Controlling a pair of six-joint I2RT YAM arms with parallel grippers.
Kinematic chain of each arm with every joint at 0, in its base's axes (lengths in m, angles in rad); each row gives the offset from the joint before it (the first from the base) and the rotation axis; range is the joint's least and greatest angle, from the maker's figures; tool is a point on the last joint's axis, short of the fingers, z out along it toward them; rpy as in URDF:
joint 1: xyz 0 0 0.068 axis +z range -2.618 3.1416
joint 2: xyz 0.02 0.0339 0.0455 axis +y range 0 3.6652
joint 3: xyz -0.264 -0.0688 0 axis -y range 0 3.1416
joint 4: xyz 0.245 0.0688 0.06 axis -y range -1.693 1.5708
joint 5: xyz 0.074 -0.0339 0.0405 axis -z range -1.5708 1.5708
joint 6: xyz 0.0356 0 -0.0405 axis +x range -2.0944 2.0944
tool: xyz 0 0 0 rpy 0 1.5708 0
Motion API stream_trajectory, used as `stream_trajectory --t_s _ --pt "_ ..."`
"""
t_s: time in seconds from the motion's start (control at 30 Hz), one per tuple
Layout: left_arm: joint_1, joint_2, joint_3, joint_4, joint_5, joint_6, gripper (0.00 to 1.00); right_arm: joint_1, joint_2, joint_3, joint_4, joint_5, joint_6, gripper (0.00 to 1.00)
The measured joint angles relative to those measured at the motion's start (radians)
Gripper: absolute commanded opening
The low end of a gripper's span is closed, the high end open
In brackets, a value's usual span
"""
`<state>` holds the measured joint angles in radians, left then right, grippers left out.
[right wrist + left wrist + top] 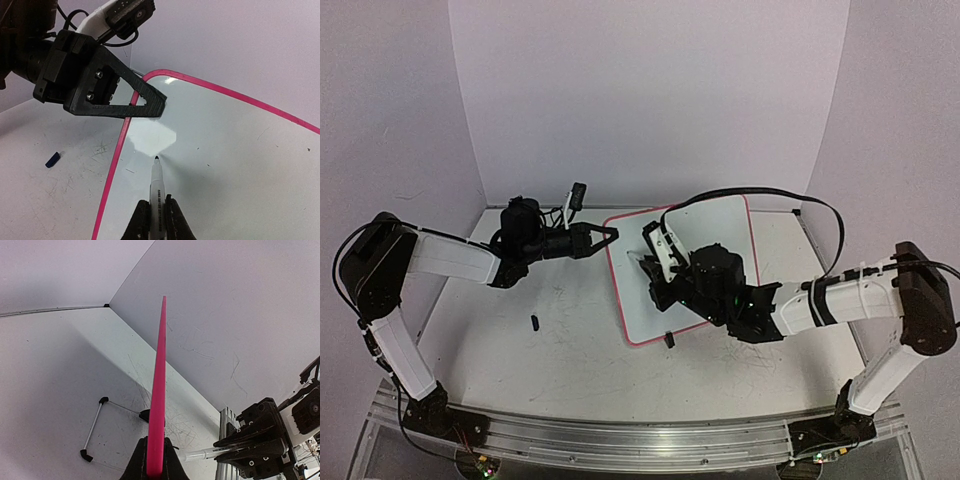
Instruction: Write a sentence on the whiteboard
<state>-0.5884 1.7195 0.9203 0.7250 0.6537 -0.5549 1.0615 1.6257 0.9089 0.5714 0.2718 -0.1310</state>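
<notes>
The whiteboard (710,225), white with a pink-red rim, lies tilted on the table. My left gripper (609,236) is shut on its upper left rim (159,390), which is edge-on in the left wrist view between the fingers (136,466). My right gripper (156,217) is shut on a white marker (156,185). The marker's dark tip (157,158) is at the board's face (225,150), close to the left rim. The sentence is out of view; the face I see is white with a few specks.
A small blue marker cap (534,322) lies on the scuffed tabletop left of the board. A black clip foot (669,340) sits at the board's near edge. A thin rod with black ends (94,427) lies beyond the board. White walls enclose the table.
</notes>
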Motion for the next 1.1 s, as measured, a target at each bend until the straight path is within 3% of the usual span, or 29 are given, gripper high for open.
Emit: stream_trajectory --t_s 1.1 --pt "-0.002 -0.002 0.0 -0.002 -0.001 0.002 0.0 0.0 0.041 0.035 0.014 0.029 -0.004 0.0"
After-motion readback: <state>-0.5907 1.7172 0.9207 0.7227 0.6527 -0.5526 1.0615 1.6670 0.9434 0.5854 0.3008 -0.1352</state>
